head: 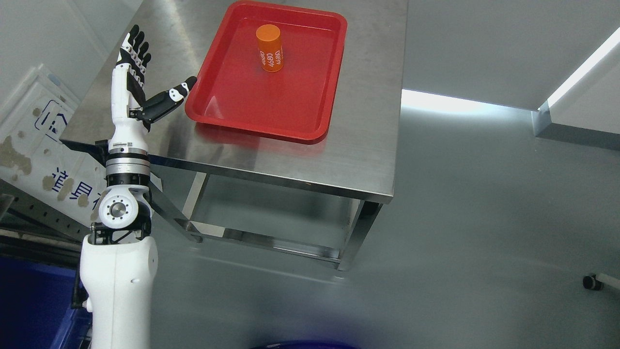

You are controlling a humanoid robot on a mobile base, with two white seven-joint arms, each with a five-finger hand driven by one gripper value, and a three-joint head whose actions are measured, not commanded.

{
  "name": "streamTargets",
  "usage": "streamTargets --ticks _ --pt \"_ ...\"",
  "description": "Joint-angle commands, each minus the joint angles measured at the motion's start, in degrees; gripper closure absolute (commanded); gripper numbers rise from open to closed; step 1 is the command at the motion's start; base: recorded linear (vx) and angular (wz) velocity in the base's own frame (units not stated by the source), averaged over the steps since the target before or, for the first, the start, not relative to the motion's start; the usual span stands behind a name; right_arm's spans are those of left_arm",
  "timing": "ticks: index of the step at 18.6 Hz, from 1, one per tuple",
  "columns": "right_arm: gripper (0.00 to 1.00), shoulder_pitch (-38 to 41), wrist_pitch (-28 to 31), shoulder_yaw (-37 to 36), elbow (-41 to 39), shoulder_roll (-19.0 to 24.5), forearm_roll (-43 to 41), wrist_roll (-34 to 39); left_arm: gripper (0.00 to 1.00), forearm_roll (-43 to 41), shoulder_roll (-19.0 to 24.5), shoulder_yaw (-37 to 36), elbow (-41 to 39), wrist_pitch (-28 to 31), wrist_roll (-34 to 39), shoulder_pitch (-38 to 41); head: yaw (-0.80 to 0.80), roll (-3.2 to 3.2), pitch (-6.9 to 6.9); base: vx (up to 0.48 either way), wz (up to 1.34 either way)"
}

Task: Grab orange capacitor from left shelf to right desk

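An orange capacitor [271, 47] with white print stands upright in a red tray [232, 102], toward the tray's far side. The tray lies on a steel table [358, 155]. My left hand [145, 77] is raised over the table's left part, just left of the tray. Its fingers are spread, the thumb pointing at the tray's left rim, and it holds nothing. It is well apart from the capacitor. My right arm does not show.
The steel table has a lower rail frame [271, 242] and stands on a grey floor. A white sign with blue print [34, 145] leans at the left. A blue bin [34, 305] sits at the lower left. A small caster [592, 281] is at the right edge.
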Motion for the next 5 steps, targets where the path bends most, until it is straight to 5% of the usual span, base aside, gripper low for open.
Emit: streamTargets --ticks 1,5 --pt "0.00 0.0 0.0 -0.6 -1.9 -1.0 0.0 0.0 0.00 0.0 0.9 -0.3 -2.2 0.5 0.0 -1.6 0.00 0.00 0.00 0.000 0.00" --pt "0.00 -0.1 0.0 -0.6 -1.9 -1.0 0.0 0.0 0.00 0.0 0.9 -0.3 -2.2 0.5 -0.1 -1.7 0.00 0.00 0.00 0.000 0.00"
